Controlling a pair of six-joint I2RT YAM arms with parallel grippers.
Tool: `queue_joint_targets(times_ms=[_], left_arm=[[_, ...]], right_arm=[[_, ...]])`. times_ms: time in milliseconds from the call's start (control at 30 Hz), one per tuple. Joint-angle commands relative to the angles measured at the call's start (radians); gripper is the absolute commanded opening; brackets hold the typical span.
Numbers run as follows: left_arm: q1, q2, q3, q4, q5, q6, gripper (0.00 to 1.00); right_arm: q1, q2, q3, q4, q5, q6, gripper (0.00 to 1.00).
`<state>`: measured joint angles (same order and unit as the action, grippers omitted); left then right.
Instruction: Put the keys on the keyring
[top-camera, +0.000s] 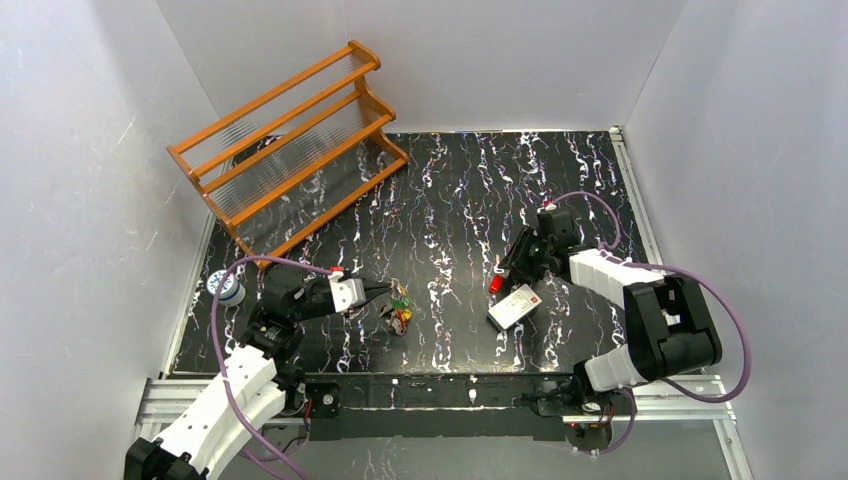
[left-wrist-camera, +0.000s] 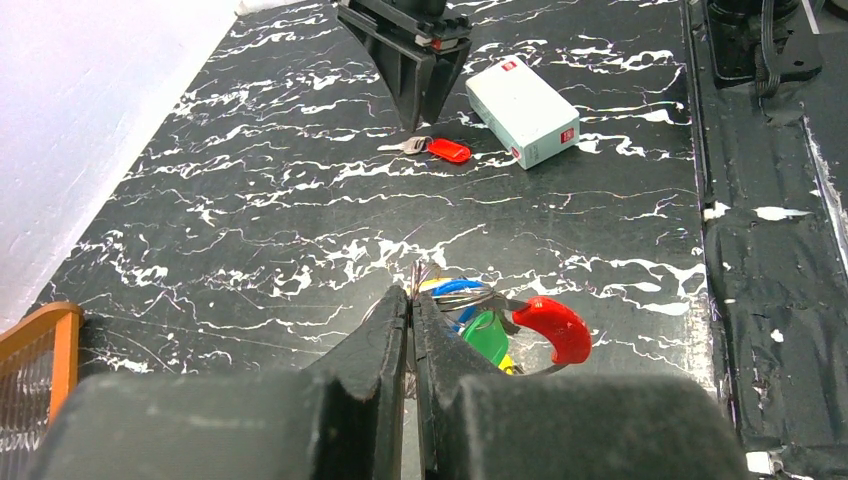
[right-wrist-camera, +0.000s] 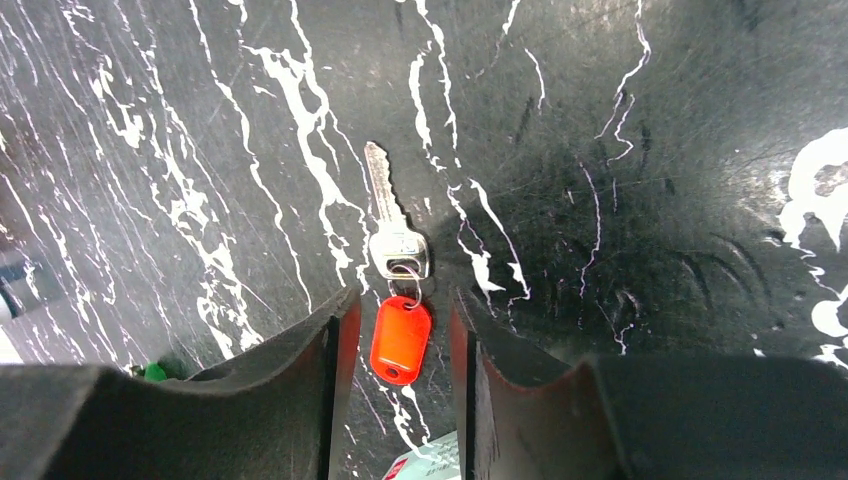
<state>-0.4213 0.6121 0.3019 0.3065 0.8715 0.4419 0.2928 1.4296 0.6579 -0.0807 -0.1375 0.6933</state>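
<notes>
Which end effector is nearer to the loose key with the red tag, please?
Right. The right end effector straddles the red tag, one finger on either side. The left end effector is far off, at the bunch of coloured keys.

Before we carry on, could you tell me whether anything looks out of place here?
One red-tagged key lies alone beside the white box, between the right gripper's open fingers, far from the keyring bunch in the left gripper. The orange rack sits askew.
</notes>
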Motion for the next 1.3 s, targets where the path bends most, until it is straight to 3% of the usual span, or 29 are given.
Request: queue_joint_targets(times_ms=[0, 233, 933, 1267], left_arm=[[-0.004, -0.012, 0.046, 0.003, 0.007, 0.017, 0.00], [-0.004, -0.011, 0.048, -0.003, 0.006, 0.020, 0.00], [-0.004, -0.010, 0.051, -0.011, 0.007, 0.024, 0.00], [-0.004, -0.007, 0.052, -0.012, 0.006, 0.025, 0.00]], right_arm=[[-0.016, 0.034, -0.009, -0.007, -0.052, 0.015, 0.46], [-0.029, 0.050, -0.017, 0.004, -0.052, 0.018, 0.39], [-0.034, 0.103, 0.021, 0.044, -0.151, 0.005, 0.02], [-0.034, 0.078, 0.083, -0.002, -0.146, -0.093, 0.01]])
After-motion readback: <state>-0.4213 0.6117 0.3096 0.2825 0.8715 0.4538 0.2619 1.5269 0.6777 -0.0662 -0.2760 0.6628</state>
